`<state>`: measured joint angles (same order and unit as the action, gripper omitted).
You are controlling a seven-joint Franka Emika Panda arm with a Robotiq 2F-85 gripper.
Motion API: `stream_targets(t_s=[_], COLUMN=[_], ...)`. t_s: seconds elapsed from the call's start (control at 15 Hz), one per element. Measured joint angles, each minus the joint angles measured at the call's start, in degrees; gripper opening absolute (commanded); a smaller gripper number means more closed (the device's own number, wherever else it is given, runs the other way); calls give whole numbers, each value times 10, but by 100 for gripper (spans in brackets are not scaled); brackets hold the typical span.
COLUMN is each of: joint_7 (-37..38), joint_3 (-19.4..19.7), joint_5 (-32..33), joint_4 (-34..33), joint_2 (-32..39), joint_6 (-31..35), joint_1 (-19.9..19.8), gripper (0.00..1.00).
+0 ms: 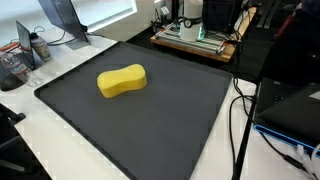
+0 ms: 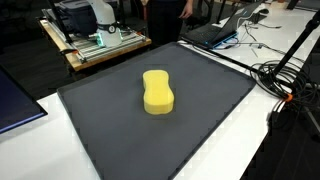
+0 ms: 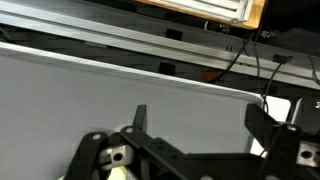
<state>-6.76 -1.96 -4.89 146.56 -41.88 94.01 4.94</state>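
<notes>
Gripping: gripper (image 3: 195,112) jaws spread wide, holding nothing.
Sponge: yellow sponge (image 1: 121,80) lies flat near the middle of the dark mat (image 1: 160,130).
Risk: soft foam may squash or skid across the mat if pressed off-centre.

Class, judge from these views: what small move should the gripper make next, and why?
Probably move toward the sponge: the gripper is open and empty, absent from both exterior views, and the sponge lies untouched on the mat.
</notes>
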Motion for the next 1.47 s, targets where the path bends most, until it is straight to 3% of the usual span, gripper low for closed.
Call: stream_targets(t_s=[0.2, 0.33, 0.93, 1.47], joint_7=[-1, -1, -4, -24], joint_3=[-30, -35, -31, 16], joint_5=[-46, -51, -51, -51], joint_4=[-2, -2, -1, -1], joint_2=[-14, -18, -16, -11], joint_6=[-1, -1, 0, 0], joint_1=[53, 67, 64, 60], gripper=[100, 100, 100, 100])
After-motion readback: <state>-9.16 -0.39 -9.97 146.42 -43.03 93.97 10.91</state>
